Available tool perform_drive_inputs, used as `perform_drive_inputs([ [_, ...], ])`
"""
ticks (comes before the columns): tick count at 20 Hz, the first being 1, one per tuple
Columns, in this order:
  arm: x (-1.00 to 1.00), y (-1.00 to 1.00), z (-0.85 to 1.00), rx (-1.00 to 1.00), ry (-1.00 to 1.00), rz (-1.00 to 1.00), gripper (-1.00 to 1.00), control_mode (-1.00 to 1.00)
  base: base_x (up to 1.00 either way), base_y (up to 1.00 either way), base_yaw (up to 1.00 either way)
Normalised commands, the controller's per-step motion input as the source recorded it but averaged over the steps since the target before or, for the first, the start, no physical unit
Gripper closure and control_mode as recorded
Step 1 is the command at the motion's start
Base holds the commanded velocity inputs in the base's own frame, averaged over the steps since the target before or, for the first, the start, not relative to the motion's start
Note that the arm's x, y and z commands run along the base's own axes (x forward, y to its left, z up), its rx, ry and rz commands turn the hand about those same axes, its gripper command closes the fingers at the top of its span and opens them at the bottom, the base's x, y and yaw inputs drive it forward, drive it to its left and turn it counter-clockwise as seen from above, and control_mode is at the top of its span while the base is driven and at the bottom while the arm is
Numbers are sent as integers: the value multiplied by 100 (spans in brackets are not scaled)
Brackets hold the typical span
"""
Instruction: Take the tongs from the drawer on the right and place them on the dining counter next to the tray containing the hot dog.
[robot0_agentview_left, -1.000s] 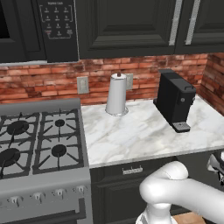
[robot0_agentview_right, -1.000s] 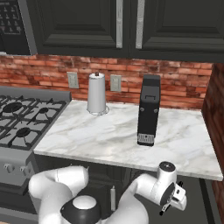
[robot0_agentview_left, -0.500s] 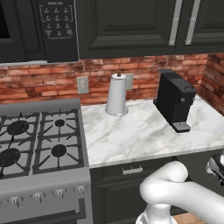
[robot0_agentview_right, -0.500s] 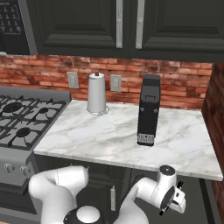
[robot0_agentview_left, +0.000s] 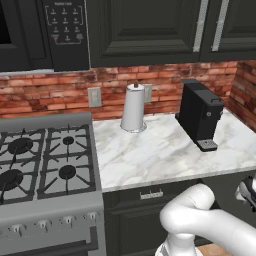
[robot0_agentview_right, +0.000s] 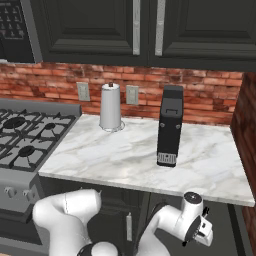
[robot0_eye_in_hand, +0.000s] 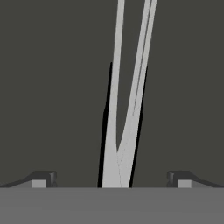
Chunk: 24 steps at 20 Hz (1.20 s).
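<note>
I find the gripper (robot0_eye_in_hand: 112, 179) with jaws spread fully wide, holding nothing. The tongs (robot0_eye_in_hand: 127, 100) lie on the dark drawer (robot0_eye_in_hand: 48, 87) floor, centred between the fingertips (robot0_eye_in_hand: 43, 178). Risk, in my judgement: closing too high would slip off the slim arms, or pinch only one.

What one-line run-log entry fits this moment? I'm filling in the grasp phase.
phase: pre-grasp | gripper: open, fingers either side | target: slim silver tongs on dark drawer floor | held: nothing
</note>
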Motion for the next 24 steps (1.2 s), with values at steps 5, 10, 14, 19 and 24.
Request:
perform_drive_inputs([
  [5, 4, 0, -15, 0, 0, 0, -100, -100, 0, 0, 0],
  [10, 2, 0, -11, 0, 0, 0, -100, -100, 0, 0, 0],
  [14, 0, 0, -6, 0, 0, 0, 100, -100, 0, 0, 0],
  [19, 0, 0, -5, 0, 0, 0, 100, -100, 0, 0, 0],
  [24, 0, 0, -11, 0, 0, 0, 100, -100, 0, 0, 0],
])
